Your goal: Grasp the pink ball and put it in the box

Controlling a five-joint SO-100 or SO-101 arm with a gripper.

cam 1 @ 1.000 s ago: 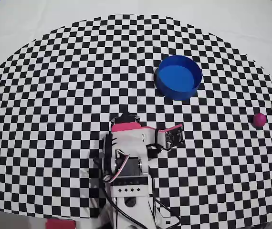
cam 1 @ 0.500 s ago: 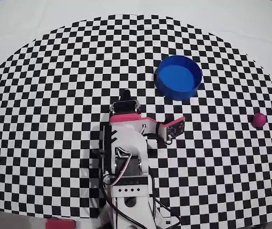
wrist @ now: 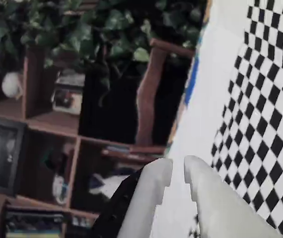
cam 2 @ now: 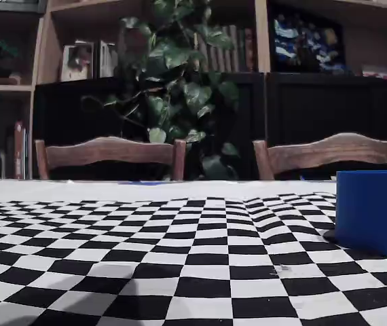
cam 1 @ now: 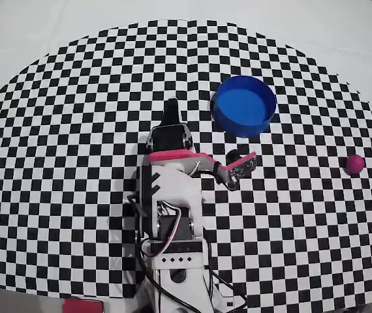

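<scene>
Your white and pink arm (cam 1: 173, 195) sits low at centre frame in the overhead view, over the black-and-white checkered table (cam 1: 75, 163). Its hand (wrist: 177, 171) points off toward the top of the frame. In the wrist view the two pale fingers (wrist: 151, 193) stand nearly together with only a narrow slit between them, and nothing is held. That camera looks past the table edge at a dark wooden bookshelf (wrist: 47, 119) and leafy green plant (wrist: 106, 25), not at the work.

The small magenta-pink ball (cam 1: 354, 163) lies at the far right of the overhead frame, near the rim of the checkered pattern, well apart from the hand. The round, shallow, bright blue tub that serves as the box (cam 1: 244, 105) stands in the upper right, between arm and ball but higher in the frame. In the fixed view, the tub (cam 2: 373, 210) fills the right edge and the ball is out of sight.

The step in hand looks to be the reach. You would do well to swing the base toward the right edge first, keeping clear of the tub wall, and tip the wrist down until the ball shows in the wrist view. Spread the fingers wide before descending. A ball may roll at a touch, so straddle it evenly and close gently.
</scene>
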